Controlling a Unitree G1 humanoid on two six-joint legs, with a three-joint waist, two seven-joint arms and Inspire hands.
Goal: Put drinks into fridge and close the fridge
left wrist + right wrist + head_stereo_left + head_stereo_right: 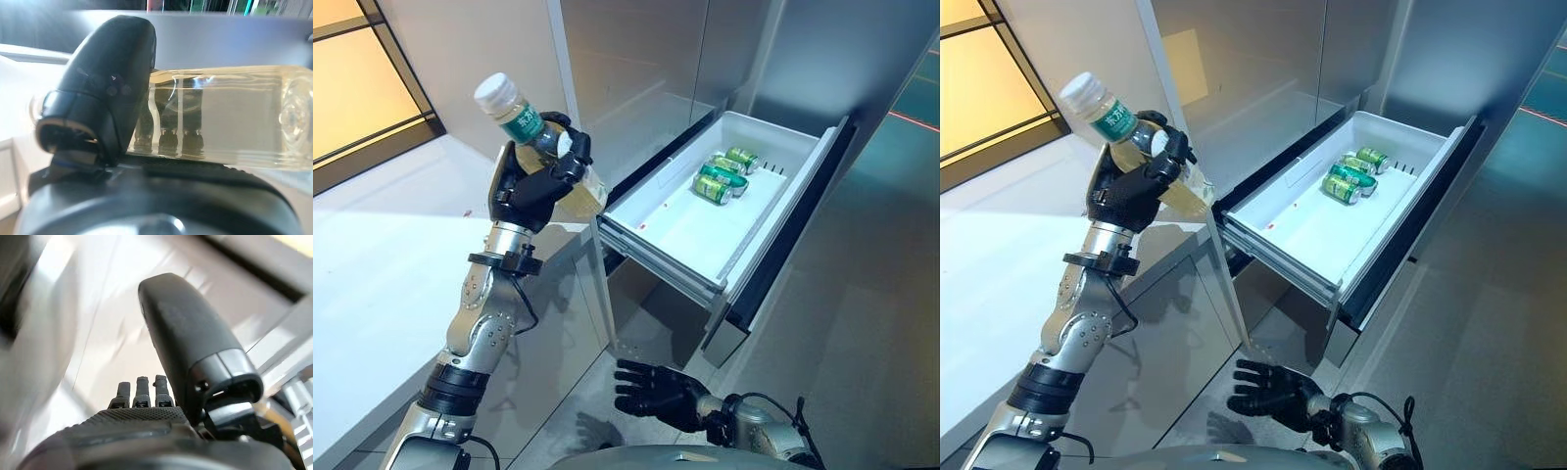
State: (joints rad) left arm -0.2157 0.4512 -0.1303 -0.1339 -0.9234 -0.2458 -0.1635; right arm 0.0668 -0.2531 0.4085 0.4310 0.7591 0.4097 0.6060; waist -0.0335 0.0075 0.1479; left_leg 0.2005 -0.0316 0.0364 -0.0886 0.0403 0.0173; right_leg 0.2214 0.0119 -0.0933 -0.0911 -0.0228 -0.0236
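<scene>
My left hand [533,186] is shut on a clear bottle [524,122] with a white cap, a green label and pale yellow drink. It holds the bottle tilted, cap up and to the left, above the white counter just left of the open fridge drawer [705,220]. The left wrist view shows the bottle [230,117] lying across the palm under the thumb [105,93]. Green cans [726,174] lie at the far end of the white drawer. My right hand [656,392] is open and empty, low in front of the drawer, fingers spread.
A white counter [382,255] runs along the left with cabinet fronts below. The drawer's dark front panel [793,235] juts out to the right. Grey fridge doors [636,59] rise behind the drawer. Grey floor [852,333] lies to the right.
</scene>
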